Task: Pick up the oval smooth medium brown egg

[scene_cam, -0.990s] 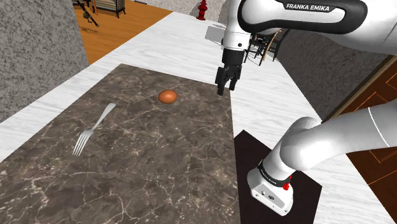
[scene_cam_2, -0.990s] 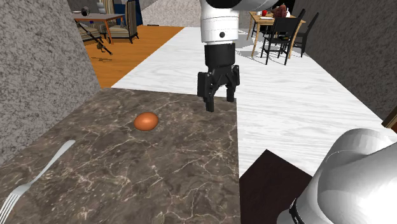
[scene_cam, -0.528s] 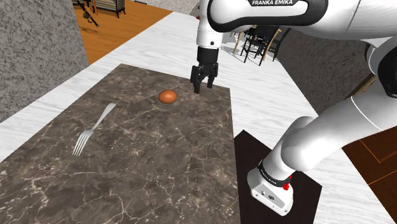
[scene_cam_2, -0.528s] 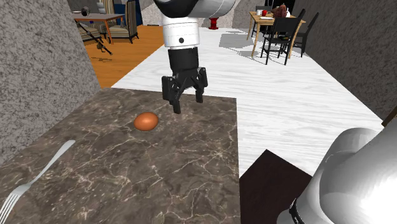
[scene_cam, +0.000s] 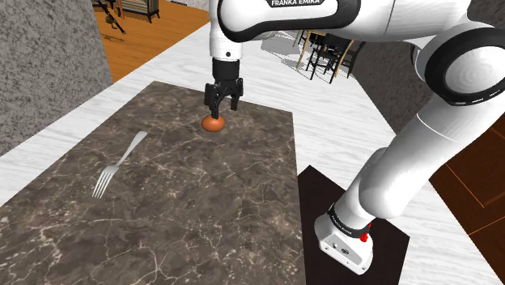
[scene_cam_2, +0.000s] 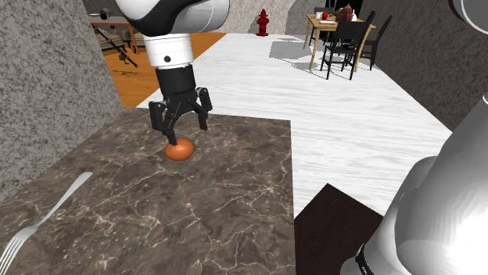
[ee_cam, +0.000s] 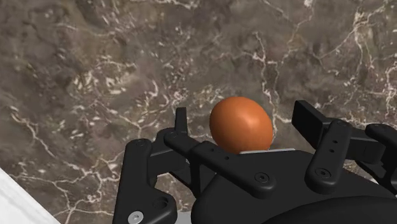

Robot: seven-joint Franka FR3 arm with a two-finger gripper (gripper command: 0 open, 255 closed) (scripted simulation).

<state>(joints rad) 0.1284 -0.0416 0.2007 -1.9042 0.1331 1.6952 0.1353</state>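
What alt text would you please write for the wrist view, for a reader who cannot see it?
A brown egg lies on a dark marbled tabletop between the open black fingers of the gripper. The fingers stand apart on either side of it and do not touch it.

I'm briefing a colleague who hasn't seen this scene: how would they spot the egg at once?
Start at the dark marbled tabletop; toward its far end in the shoulder view, the open black gripper hangs over the egg. It is small, smooth, oval and orange-brown, unlike the long silver fork lying apart from it.
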